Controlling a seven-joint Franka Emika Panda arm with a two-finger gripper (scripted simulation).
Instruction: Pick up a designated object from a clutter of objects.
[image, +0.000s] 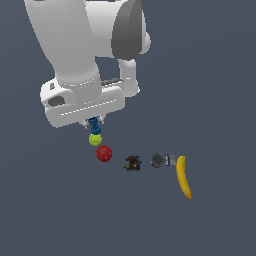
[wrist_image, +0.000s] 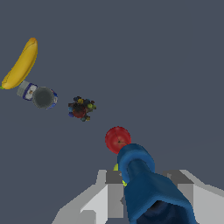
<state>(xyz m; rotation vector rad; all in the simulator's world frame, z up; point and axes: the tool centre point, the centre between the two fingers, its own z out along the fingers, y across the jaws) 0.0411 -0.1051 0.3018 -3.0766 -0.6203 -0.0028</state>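
Note:
The dark-blue bolt-like piece (image: 94, 125) sits between my fingers under the white hand, just above the yellow-green ball (image: 95, 139). In the wrist view the blue piece (wrist_image: 146, 183) fills the space between the grey fingers (wrist_image: 109, 192) and hides most of the yellow-green ball (wrist_image: 116, 167). My gripper (image: 93, 123) is shut on the blue piece, which looks lifted off the floor. The red ball (image: 104, 153) lies just beyond the green one.
A dark lump (image: 132, 163), a grey round item with a whitish part (image: 161, 160) and a yellow banana (image: 183, 176) lie in a row toward the exterior view's right. They also show in the wrist view: lump (wrist_image: 80, 108), grey item (wrist_image: 40, 96), banana (wrist_image: 20, 64).

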